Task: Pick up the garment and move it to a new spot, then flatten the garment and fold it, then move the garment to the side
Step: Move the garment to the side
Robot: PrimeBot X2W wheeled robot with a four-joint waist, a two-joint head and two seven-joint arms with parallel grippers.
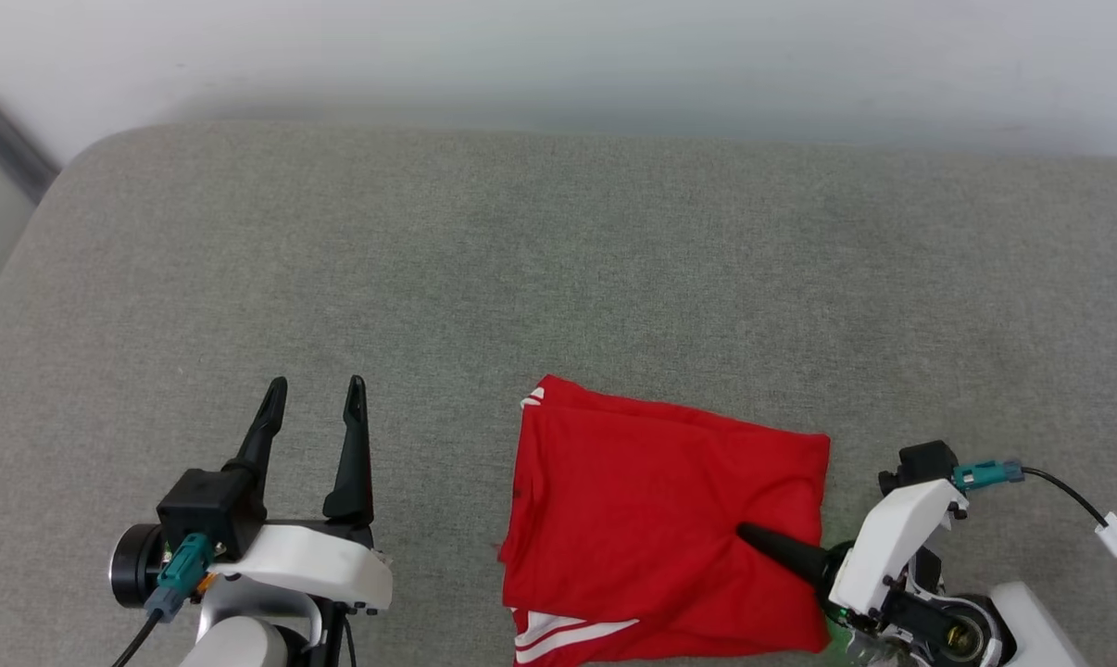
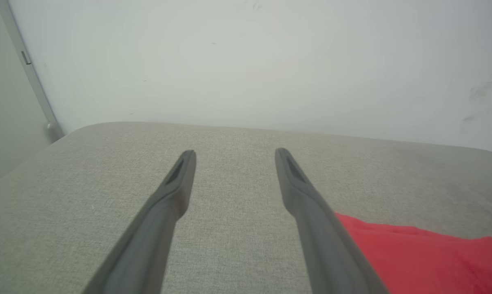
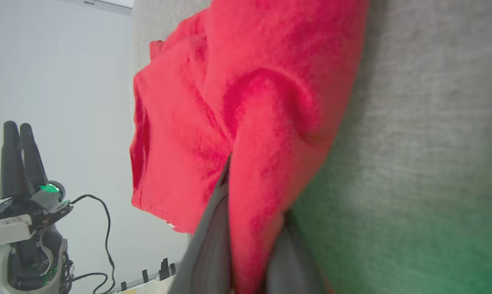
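On the grey cushion, near side, the garment lies folded. The right gripper is clamped on a ridge of cloth at its right edge; the left gripper stands open, apart. Fabric judged soft, light and liable to unfold, so best held through all layers at an edge.

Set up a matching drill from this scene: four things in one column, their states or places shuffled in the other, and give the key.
Things:
1. left gripper
2. right gripper
3. garment
4. grey padded surface

States or places:
A. lies beneath everything else
B. pinches a fold of red cloth
C. open, over bare padding
D. folded, white stripes at its near edge

Pairs: 1-C, 2-B, 3-D, 4-A
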